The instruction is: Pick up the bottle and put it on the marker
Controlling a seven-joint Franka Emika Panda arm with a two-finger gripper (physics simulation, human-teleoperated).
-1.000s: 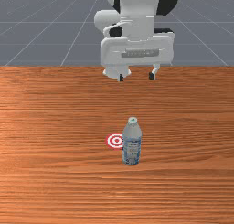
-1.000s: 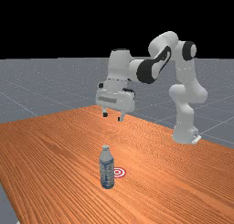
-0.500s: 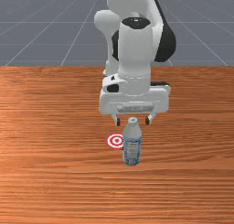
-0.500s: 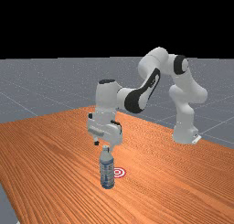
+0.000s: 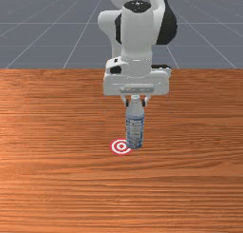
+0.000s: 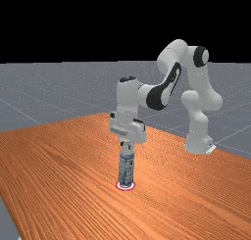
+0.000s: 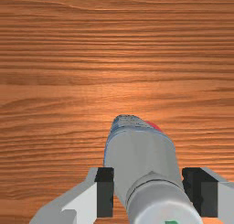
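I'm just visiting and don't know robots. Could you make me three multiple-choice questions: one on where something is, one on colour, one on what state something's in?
1. In the front view, where does the marker show relative to the bottle's base?
A) to the view's left
B) to the view's right
C) far above

2. The marker's colours?
A) blue, yellow
B) green, black
C) red, white

3. The bottle's state?
A) lying down
B) upright, gripped by the end effector
C) upside down

Key:
1 A: its rings show left of the base.
2 C: red and white rings.
3 B: cap up, fingers pressed against both sides.
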